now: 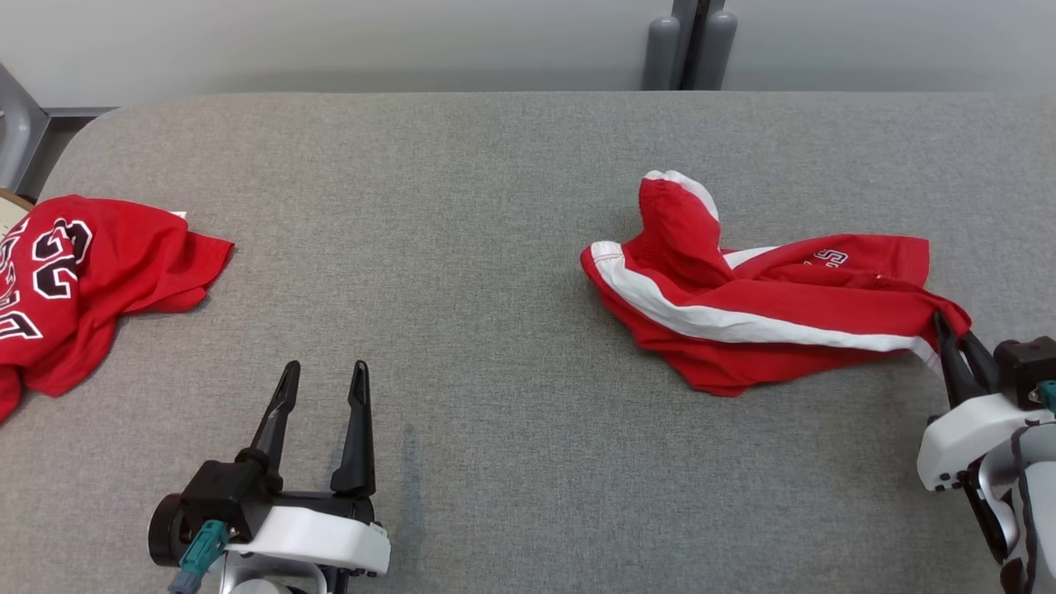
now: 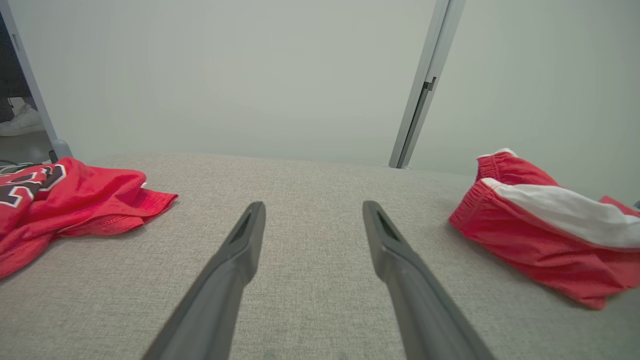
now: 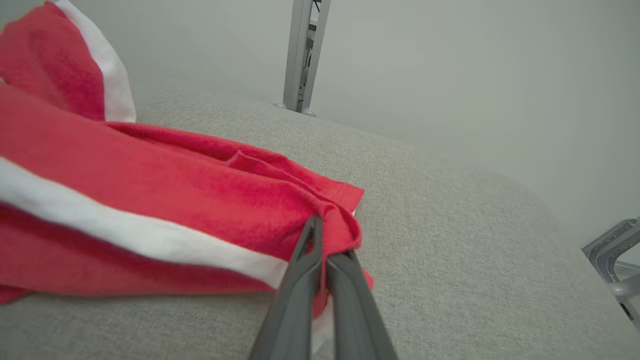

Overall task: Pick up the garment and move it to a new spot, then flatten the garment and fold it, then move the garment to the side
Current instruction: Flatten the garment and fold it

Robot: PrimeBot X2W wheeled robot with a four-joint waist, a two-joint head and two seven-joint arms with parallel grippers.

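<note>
**Garment:** the red shorts (image 1: 742, 326), with a white side stripe, lie crumpled on the right half of the grey tabletop (image 1: 462, 247). One part is humped up toward the far edge.

**Right end effector** (image 1: 949, 330): clamped on the near right hem corner of the shorts, with cloth bunched at the tips.

**Left end effector** (image 1: 323, 373): spread apart and holding nothing, low over the near tabletop, well apart from the shorts.

**Other item:** a red jersey (image 1: 91, 272) lies at the far left.

**Assessment:** the step in hand appears to be a short pull to adjust the shorts. The single corner hold looks thin, so any later lift should be slow and upward, letting the folds fall out rather than dragging them. The left end effector should take a second corner, and the new spot should be chosen clear of the jersey.
</note>
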